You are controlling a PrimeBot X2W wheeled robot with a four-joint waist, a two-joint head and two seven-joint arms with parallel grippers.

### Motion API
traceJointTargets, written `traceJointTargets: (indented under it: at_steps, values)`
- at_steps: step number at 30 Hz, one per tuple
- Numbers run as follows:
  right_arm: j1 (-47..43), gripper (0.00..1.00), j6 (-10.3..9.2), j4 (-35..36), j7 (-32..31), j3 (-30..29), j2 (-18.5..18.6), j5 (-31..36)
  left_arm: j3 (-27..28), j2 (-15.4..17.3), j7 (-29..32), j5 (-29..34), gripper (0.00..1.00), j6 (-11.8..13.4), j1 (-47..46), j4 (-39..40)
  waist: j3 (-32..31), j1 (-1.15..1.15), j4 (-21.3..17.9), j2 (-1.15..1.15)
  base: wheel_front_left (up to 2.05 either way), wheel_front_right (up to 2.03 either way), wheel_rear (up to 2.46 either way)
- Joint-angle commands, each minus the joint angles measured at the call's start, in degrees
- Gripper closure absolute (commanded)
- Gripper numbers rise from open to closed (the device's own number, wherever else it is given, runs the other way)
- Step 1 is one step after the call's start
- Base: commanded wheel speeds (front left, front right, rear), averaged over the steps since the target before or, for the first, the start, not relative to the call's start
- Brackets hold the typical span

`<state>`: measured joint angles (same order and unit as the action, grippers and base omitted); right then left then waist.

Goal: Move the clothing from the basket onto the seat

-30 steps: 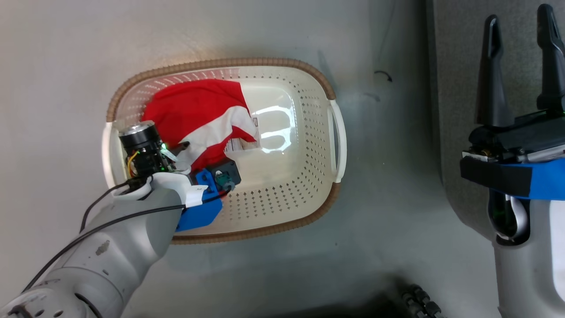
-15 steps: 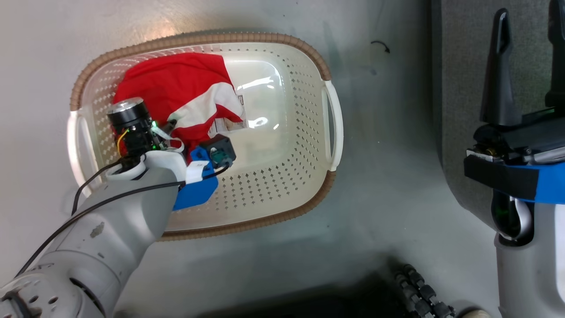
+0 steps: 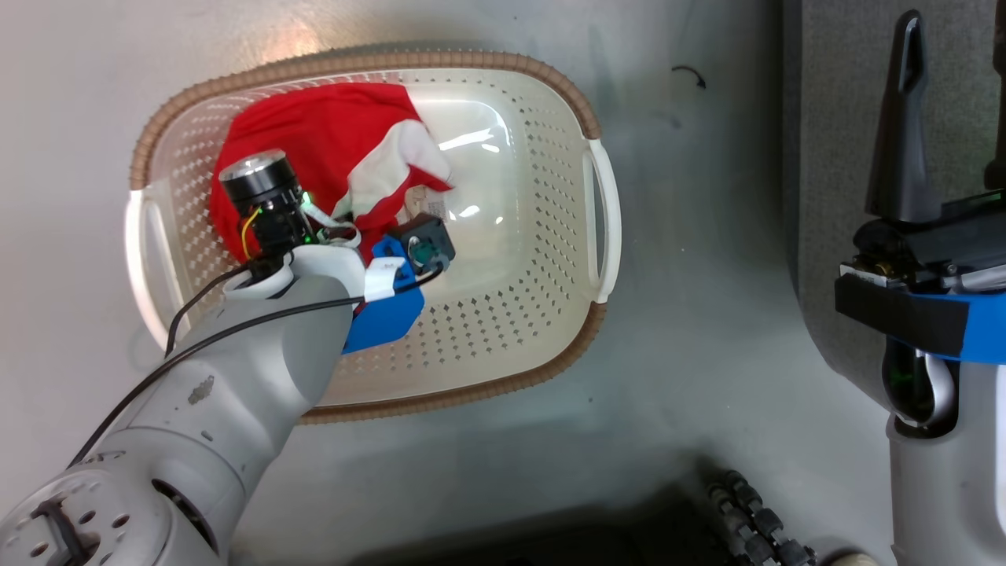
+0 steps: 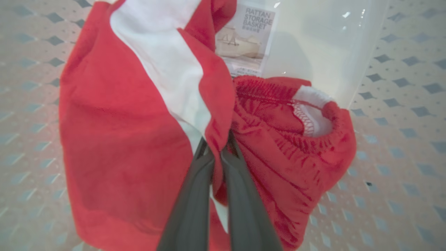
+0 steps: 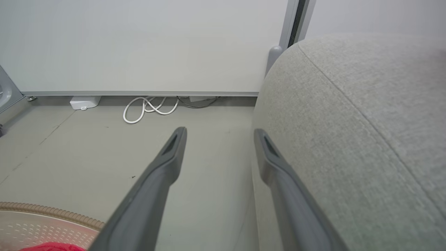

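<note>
The clothing, red with a broad white stripe, lies bunched in the left half of the basket, which stands on the floor. My left arm reaches down into the basket. In the left wrist view my left gripper is shut on a fold of the clothing where red meets white, and an elastic waistband shows at its right. My right gripper hangs open and empty over the edge of the grey seat, right of the basket. The right wrist view shows that gripper beside the seat.
A printed label lies on the basket floor beside the cloth. Against the far wall are a coiled white cable and a small white box. A black ribbed hose lies at the lower edge, near my base.
My left gripper has shut on the red cloth, and the white stripe has bunched up toward it. The camera has shifted. The right gripper stays open.
</note>
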<state>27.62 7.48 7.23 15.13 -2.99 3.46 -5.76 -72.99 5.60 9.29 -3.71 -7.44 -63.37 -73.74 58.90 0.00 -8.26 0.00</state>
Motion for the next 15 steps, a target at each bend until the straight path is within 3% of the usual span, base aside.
traceJointTargets:
  at_steps: [1, 15]
  values:
    - [0.2, 0.0, 0.03, 0.1, 0.0, -0.1, -0.2, 0.1, 0.8, -0.2, -1.3, -1.0, 1.0, 0.2, -1.1, 0.1, -0.8, 0.0, 0.5, 0.0, 0.0, 0.0, 0.0]
    - [-1.1, 0.0, 0.03, -2.7, 0.0, -0.2, -0.4, -0.9, 5.4, 1.8, -14.0, -8.1, 1.0, 0.5, 1.9, 0.0, -9.9, 0.0, 1.3, 0.0, 0.0, 0.0, 0.0]
